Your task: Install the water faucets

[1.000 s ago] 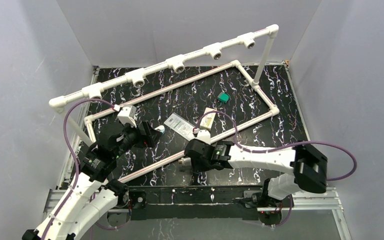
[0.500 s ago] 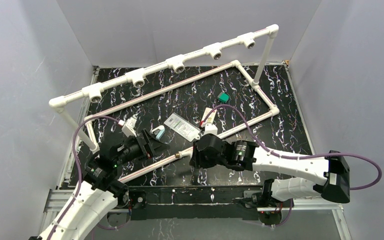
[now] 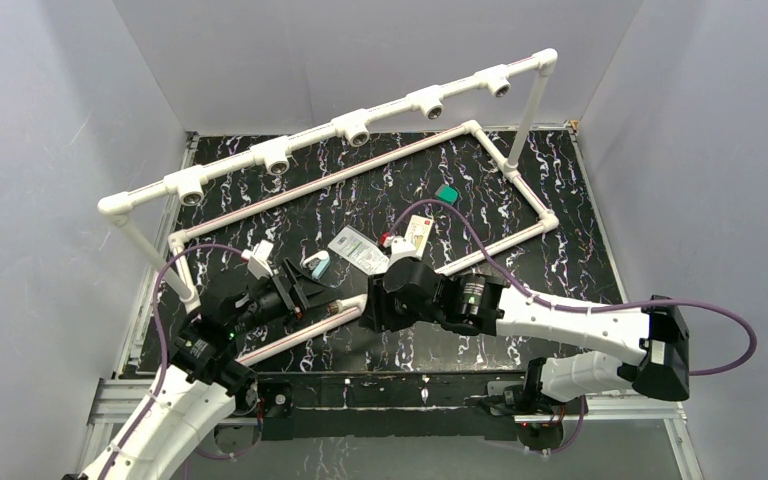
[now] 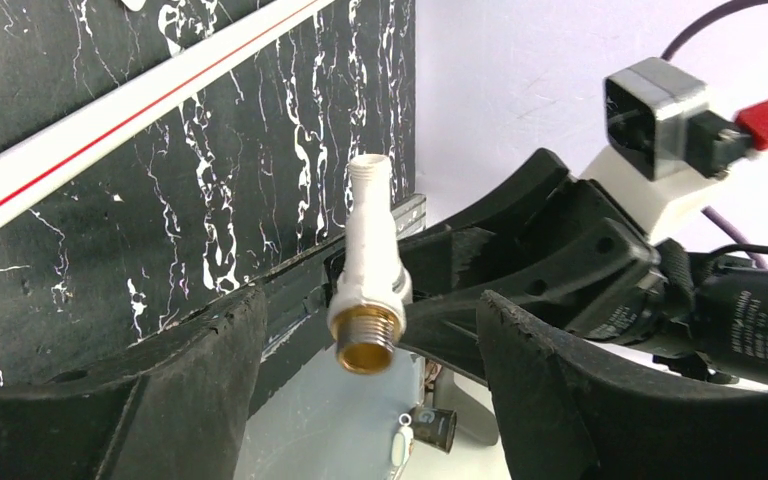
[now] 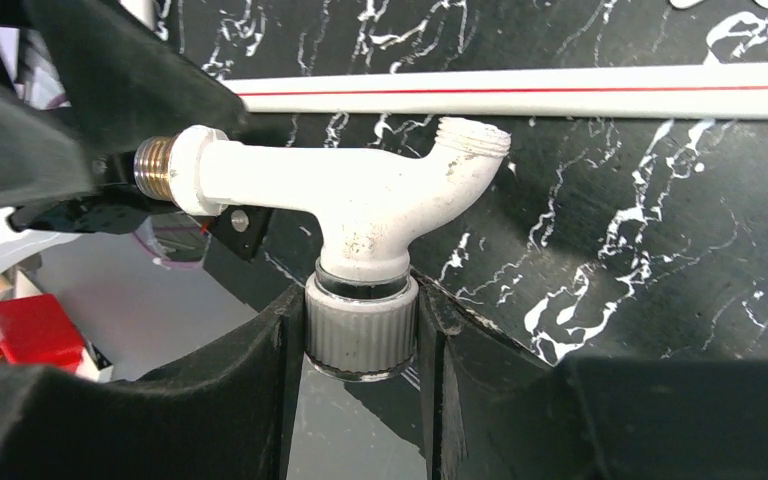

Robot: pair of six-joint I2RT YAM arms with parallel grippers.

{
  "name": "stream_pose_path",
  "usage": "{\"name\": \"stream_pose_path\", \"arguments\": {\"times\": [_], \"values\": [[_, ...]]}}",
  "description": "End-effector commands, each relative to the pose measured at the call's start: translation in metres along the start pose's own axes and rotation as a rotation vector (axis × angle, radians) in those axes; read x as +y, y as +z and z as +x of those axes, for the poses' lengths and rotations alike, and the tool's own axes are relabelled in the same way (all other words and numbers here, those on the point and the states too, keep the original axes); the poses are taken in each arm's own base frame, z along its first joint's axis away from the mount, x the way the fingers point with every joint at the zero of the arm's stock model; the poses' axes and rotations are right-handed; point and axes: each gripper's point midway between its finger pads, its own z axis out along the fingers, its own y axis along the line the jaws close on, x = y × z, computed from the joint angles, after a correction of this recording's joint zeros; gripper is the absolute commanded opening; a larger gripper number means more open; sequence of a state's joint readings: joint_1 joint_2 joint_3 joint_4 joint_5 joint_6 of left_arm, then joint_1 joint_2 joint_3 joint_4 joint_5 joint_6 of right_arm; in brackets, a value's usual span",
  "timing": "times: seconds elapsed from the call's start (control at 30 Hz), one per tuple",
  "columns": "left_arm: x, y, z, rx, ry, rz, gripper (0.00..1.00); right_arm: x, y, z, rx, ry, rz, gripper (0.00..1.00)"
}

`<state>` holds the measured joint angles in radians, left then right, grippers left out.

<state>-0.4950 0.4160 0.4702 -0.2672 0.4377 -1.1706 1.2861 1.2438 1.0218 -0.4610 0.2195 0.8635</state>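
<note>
Now, faucet (image 5: 360, 195) pinched by knob in right fingers (image 5: 260, 385), thread between left fingers (image 4: 185, 390)

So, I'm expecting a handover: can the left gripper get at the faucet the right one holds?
Probably yes: the faucet sits free inside the open left gripper; the right gripper clamps only its knob.

**Plastic, brass and mock marble**

The small white plastic faucet (image 5: 360, 200) looks matt and lightly scuffed. It has a shiny yellow brass threaded end (image 5: 155, 165) and a ribbed grey knob (image 5: 360, 335). The right gripper's black fingers (image 5: 250, 390) are matt, faintly grainy plastic. The black white-veined tabletop (image 5: 660, 250) is smooth, marble-patterned. The white red-striped pipe (image 5: 560, 90) is smooth plastic.
</note>
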Motion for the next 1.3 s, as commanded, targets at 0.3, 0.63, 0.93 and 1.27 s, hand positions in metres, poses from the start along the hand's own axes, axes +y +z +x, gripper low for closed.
{"name": "stream_pose_path", "arguments": {"times": [0.3, 0.63, 0.93, 1.27], "values": [[0.003, 0.003, 0.017, 0.107, -0.057, 0.012, 0.64, 0.045, -0.002, -0.034, -0.075, 0.015, -0.101, 0.01], [0.001, 0.003, 0.019, 0.099, -0.101, 0.052, 0.42, 0.045, -0.002, -0.026, -0.054, 0.021, -0.120, 0.01], [0.000, 0.004, 0.018, 0.096, -0.104, 0.056, 0.19, 0.048, -0.001, -0.020, -0.030, 0.015, -0.138, 0.01], [-0.012, 0.004, 0.017, 0.103, -0.157, 0.114, 0.00, 0.040, -0.011, -0.022, -0.060, 0.001, -0.123, 0.66]]}}
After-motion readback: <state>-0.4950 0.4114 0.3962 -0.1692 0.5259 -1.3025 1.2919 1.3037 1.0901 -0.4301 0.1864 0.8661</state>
